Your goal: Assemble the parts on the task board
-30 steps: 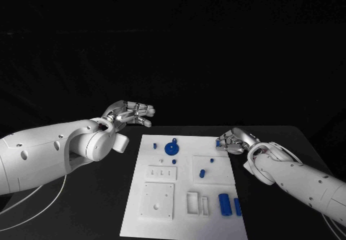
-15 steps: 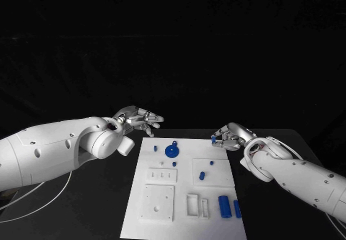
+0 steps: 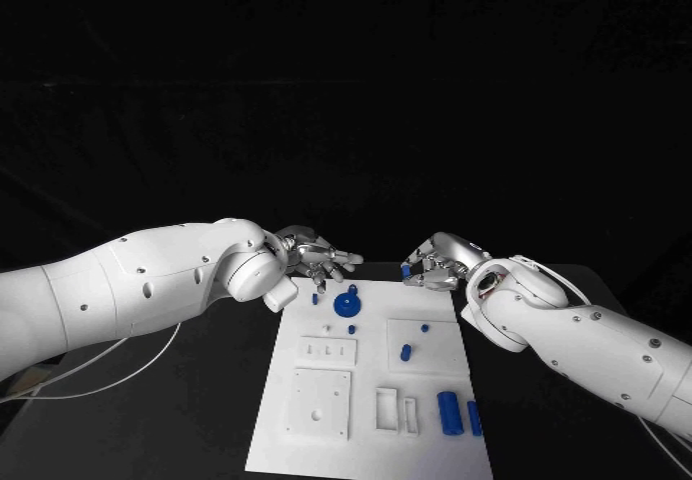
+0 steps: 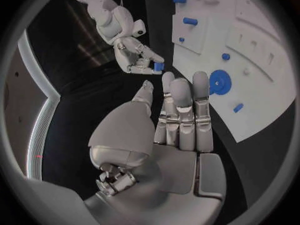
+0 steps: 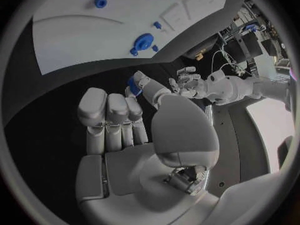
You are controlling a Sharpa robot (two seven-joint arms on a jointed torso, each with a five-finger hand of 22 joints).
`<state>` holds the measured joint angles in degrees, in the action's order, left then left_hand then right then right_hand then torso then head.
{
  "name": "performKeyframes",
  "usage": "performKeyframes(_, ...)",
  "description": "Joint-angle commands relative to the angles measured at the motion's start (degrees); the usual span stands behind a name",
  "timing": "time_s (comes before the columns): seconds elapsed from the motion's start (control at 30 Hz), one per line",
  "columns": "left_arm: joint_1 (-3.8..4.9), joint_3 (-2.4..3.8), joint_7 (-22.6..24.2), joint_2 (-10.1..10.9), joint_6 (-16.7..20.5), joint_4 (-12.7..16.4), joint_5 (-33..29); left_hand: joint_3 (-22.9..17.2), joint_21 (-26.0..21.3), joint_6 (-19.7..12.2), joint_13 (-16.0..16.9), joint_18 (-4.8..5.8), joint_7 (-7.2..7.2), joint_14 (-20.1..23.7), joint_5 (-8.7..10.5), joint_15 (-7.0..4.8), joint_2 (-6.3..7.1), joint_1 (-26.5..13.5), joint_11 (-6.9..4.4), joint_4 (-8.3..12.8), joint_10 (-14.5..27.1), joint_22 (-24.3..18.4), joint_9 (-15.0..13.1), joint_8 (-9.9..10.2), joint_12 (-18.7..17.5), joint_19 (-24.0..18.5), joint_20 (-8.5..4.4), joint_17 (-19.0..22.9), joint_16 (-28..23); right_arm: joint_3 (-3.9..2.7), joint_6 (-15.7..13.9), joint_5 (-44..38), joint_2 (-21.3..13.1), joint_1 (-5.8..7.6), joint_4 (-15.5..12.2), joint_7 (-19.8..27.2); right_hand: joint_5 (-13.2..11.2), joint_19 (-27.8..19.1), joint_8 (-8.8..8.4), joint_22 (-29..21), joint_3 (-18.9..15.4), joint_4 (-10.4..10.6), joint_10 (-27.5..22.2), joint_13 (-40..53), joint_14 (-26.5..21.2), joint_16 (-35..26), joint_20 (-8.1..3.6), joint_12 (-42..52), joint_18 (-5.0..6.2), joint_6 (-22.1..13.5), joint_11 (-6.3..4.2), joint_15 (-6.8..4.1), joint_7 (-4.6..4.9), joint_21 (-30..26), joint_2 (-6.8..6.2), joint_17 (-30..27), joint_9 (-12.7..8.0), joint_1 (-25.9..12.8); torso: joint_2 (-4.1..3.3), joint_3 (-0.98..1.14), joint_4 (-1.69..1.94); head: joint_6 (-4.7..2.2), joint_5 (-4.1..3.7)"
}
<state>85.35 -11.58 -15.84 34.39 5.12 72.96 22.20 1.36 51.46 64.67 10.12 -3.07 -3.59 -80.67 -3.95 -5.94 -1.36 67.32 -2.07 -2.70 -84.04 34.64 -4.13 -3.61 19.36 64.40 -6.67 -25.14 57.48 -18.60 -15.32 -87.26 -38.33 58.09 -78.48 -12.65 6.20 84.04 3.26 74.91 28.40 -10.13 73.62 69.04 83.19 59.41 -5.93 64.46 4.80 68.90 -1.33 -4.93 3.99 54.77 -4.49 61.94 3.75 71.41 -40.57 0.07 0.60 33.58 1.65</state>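
Note:
The white task board (image 3: 322, 440) lies in the middle of the black table. Near its far edge stands a round blue part (image 3: 346, 302) with a small blue peg (image 3: 316, 297) beside it. My right hand (image 3: 440, 268) hovers over the board's far right corner and pinches a small blue part (image 3: 408, 268) at its fingertips; the left wrist view also shows that blue part (image 4: 159, 66), and the right wrist view shows the part (image 5: 134, 84) too. My left hand (image 3: 320, 262) is over the far left corner, fingers stretched out, holding nothing. The left hand's fingers (image 4: 181, 110) point toward the round part (image 4: 219, 82).
More blue parts lie on the board: a short one (image 3: 405, 350) mid-board, a tiny peg (image 3: 426, 324), and two cylinders (image 3: 449, 409) near the front right. White raised blocks (image 3: 315, 402) take up the board's left and front. A white cable (image 3: 101, 385) lies at the left.
Both hands have moved inward toward the board's far edge and closer to each other. The right hand still pinches the small blue part.

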Motion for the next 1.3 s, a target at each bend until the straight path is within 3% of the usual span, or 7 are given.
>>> performKeyframes(0.03, 0.1, -0.21, -5.96, -1.12, -3.48, -0.95, 3.28, -0.08, -0.1, 1.21, 0.33, 0.41, 0.14, -0.26, 0.14, -0.1, 0.14, -1.05, -0.5, -0.62, -2.71, 0.71, -0.58, 0.01, 0.67, 0.05, -0.35, -0.33, 0.49, 0.23, 2.15, -2.56, 1.01, 0.29, -0.61, -4.17, -0.18, 1.46, 0.37, 6.71, 0.36, 0.15, 0.34, -0.08, -0.05, -0.03, -0.35, -0.3, -0.69, 1.1, -0.05, -0.26, -0.14, 0.17, -0.38, 0.12, 0.22, 0.1, 0.57, 0.01, -0.2, 0.2, 0.1)
performKeyframes(0.23, 0.09, -0.43, -7.17, -2.89, -3.03, -2.13, 4.14, -0.24, -0.72, 4.71, 1.98, 1.05, 1.77, 0.47, -7.05, -0.66, 1.05, -2.18, -1.09, -0.85, -2.5, 2.52, -9.1, -0.31, 2.36, -0.29, -0.96, -1.49, 2.34, 1.03, 2.52, -2.75, 3.12, 0.91, -1.21, -5.06, -0.07, 1.45, 0.36, 6.68, 0.05, 0.37, 0.31, -0.12, -0.06, -0.1, -0.37, -0.35, -0.71, 1.09, -0.08, -0.27, -0.19, 0.05, -0.62, 0.09, 0.21, 0.0, 0.64, -0.01, -0.35, 0.19, 0.34)
performKeyframes(0.37, 0.09, -0.47, -7.53, -3.47, -2.46, -2.46, 4.71, -1.73, -1.76, 3.52, 2.94, 1.14, 1.89, 0.67, -6.75, -0.62, 2.82, -2.96, -1.23, -2.3, -2.51, 4.35, -18.96, 0.05, 2.1, -0.02, -0.92, -1.23, 2.69, 1.71, 2.75, -2.79, 3.98, 1.33, -1.54, -5.29, 0.05, 1.46, 0.36, 6.68, -0.27, 0.53, 0.31, -0.13, -0.04, -0.16, -0.39, -0.38, -0.71, 1.06, -0.09, -0.28, -0.2, 0.03, -0.66, 0.08, 0.21, 0.19, 0.61, 0.0, -0.29, 0.3, 0.29)
performKeyframes(0.5, 0.09, -0.48, -7.71, -3.78, -2.03, -2.52, 5.01, -3.04, -3.13, 2.93, 3.54, 1.1, 1.93, 0.78, -6.31, -0.54, 4.2, -3.23, -1.11, -3.99, -2.47, 6.13, -22.74, -0.11, 1.91, 0.21, -0.86, -0.84, 2.92, 2.38, 2.82, -3.07, 4.88, 1.82, -1.65, -5.46, 0.16, 1.46, 0.37, 6.68, -0.31, 0.55, 0.31, -0.12, -0.05, -0.18, -0.38, -0.37, -0.71, 1.09, -0.1, -0.27, -0.2, 0.02, -0.67, 0.08, 0.21, 0.2, 0.5, 0.06, -0.29, 0.15, 0.23)
performKeyframes(0.73, 0.09, -0.48, -7.35, -4.04, -1.38, -2.2, 5.13, -4.29, -4.8, 2.36, 3.79, 1.11, 1.74, 0.94, -4.88, -0.42, 6.29, -3.47, -0.98, -6.44, -2.42, 8.22, -23.18, -0.06, 1.35, 0.61, -0.76, -0.43, 2.95, 3.19, 3.05, -3.83, 6.01, 2.28, -1.61, -5.75, 0.3, 1.47, 0.36, 6.67, -0.36, 0.55, 0.33, -0.08, -0.03, -0.16, -0.39, -0.33, -0.71, 1.09, -0.12, -0.28, -0.21, -0.03, -0.71, 0.1, 0.21, 0.23, 0.5, 0.01, -0.22, 0.27, 0.18)
performKeyframes(0.93, 0.09, -0.48, -7.43, -4.1, -1.53, -1.93, 5.18, -5.61, -5.87, 2.4, 4.01, 1.09, 1.74, 0.92, 0.42, -0.4, 8.38, -3.59, -0.96, -9.07, -2.43, 9.72, -23.15, -0.07, 1.37, 0.94, -0.72, -0.34, 3.12, 3.99, 2.91, -4.37, 6.57, 2.6, -1.53, -5.92, 0.37, 1.5, 0.37, 6.7, -0.3, 0.49, 0.3, -0.09, -0.03, -0.16, -0.39, -0.36, -0.72, 1.13, -0.13, -0.29, -0.2, 0.06, -0.59, 0.13, 0.21, 0.36, 0.51, 0.0, -0.14, 0.32, 0.21)
performKeyframes(1.3, 0.09, -0.48, -7.81, -4.26, -2.17, -1.79, 5.65, -4.89, -8.91, 2.39, 4.11, 1.18, 1.69, 1.05, 0.19, -0.36, 6.65, -3.53, -0.92, -6.95, -2.43, 13.75, -23.0, -0.05, 1.14, 1.76, -0.69, -0.13, 3.19, 4.3, 2.86, -4.8, 7.04, 2.73, -1.7, -5.99, 0.43, 1.48, 0.37, 6.67, -0.21, 0.41, 0.31, -0.08, -0.06, -0.24, -0.4, -0.36, -0.7, 1.14, -0.13, -0.29, -0.19, -0.07, -0.64, 0.08, 0.22, 0.37, 0.49, 0.04, -0.26, 0.26, 0.33)
